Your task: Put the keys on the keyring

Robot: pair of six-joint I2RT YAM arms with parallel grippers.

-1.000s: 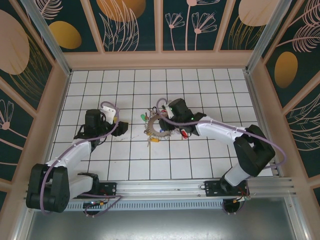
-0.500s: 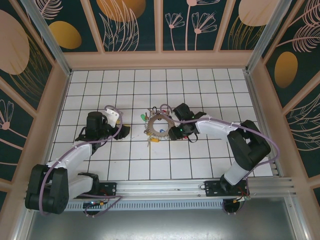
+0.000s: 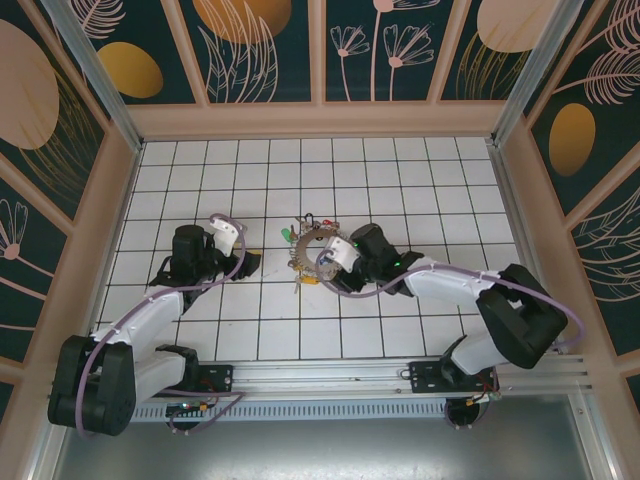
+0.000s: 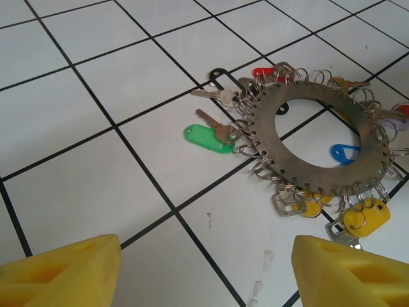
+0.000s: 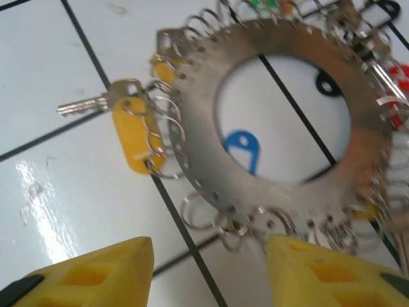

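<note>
Right claw (image 5: 209, 256) hovers open, empty, at frame bottom beside the flat silvery perforated metal keyring (image 5: 198, 109), likely poised to steady it; left claw (image 4: 204, 256) stands open.

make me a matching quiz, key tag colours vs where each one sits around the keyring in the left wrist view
1 green key
2 blue tag
3 red tag
4 yellow tag

a in the middle hole of the keyring
b at its far rim
c at its near rim
d outside it, on the left

Pairs: 1-d, 2-a, 3-b, 4-c
</note>
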